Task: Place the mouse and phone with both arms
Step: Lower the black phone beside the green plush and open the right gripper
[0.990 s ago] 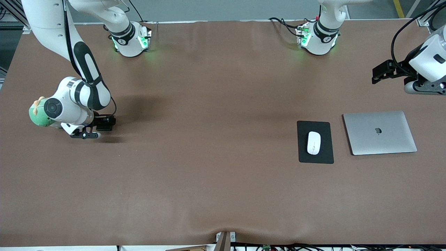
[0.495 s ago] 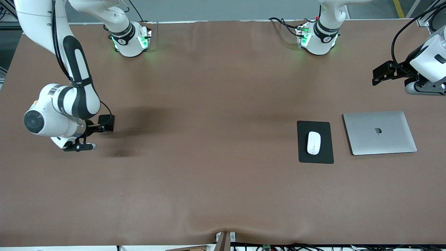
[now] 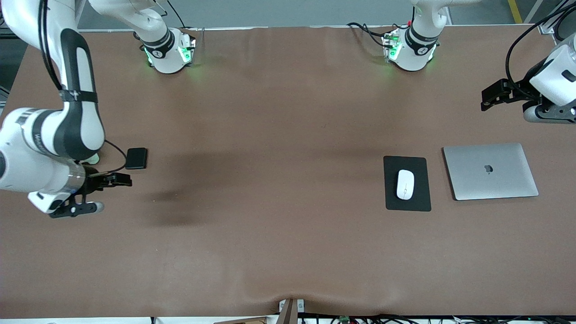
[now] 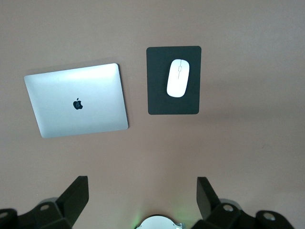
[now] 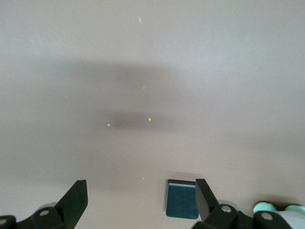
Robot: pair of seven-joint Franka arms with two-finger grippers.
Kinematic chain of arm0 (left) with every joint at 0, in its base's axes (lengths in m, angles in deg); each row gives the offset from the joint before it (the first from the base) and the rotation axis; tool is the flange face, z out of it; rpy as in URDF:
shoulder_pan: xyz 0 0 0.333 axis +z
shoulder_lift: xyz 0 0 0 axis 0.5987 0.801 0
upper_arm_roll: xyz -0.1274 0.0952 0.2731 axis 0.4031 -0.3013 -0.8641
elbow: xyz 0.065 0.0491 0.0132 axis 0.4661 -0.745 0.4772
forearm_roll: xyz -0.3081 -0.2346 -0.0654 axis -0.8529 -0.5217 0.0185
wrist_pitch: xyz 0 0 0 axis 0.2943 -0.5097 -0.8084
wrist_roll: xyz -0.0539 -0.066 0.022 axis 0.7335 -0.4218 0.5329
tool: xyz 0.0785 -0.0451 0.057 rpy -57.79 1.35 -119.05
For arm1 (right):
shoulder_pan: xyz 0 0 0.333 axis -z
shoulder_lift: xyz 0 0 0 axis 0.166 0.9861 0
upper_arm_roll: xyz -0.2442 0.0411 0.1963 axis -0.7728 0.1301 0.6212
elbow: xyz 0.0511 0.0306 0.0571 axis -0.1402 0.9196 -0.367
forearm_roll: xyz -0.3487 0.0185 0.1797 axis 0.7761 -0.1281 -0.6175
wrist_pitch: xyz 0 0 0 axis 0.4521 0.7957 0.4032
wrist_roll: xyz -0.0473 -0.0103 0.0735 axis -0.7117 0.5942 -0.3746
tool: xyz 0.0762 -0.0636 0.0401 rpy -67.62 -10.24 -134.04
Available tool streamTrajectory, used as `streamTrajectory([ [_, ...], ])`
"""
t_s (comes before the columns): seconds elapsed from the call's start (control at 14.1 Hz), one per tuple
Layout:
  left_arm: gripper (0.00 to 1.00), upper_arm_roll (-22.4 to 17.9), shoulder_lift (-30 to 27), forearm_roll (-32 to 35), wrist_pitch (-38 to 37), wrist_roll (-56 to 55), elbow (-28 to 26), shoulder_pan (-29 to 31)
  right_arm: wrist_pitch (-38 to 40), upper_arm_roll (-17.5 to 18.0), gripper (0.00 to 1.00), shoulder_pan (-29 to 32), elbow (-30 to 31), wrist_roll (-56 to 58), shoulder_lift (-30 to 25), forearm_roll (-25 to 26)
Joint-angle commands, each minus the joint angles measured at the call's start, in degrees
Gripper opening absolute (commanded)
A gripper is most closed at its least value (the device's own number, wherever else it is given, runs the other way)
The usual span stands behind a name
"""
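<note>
**Brown table, both hands empty**

Brown cloth table, wide and mostly bare. Down on it toward the right arm's end: the phone, flat, black, untouched. Over the cloth just beside it, the right gripper, jaws spread wide, nothing between them, the phone's edge peeking in by one finger in the right wrist view.

Toward the left arm's end: the mouse, sitting squarely on the black mouse pad, closed silver laptop just beside that. Up above that end of the table, the left gripper, likewise wide open and empty, waiting.

Looks like mouse settled, phone settled too. If more phone handling is due: centre over the slab first, line the fingers up across its narrow width, descend straight, close only once both pads flank the edges. Thin and flat on cloth, so probably easy to skid; best kept slow and square.
</note>
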Motion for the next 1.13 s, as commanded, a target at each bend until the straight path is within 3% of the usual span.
streamTrajectory([
  [0.0,1.0,0.4,0.0,0.6,0.2,1.2,0.3,0.4,2.3,1.4,1.0,2.2,-7.0,-0.2,1.3,1.1],
  [0.35,1.0,0.4,1.0,0.8,0.2,1.2,1.8,0.2,16.2,1.3,1.0,6.5,-17.7,-0.3,0.1,2.9],
  [0.78,1.0,0.4,1.0,0.8,0.2,1.2,2.0,0.4,27.1,1.5,1.0,9.3,-18.7,-4.1,-6.7,2.8],
  [1.06,1.0,0.4,1.0,0.8,0.2,1.2,2.0,0.2,30.5,1.3,1.0,9.1,-18.0,-6.8,-11.1,5.3],
])
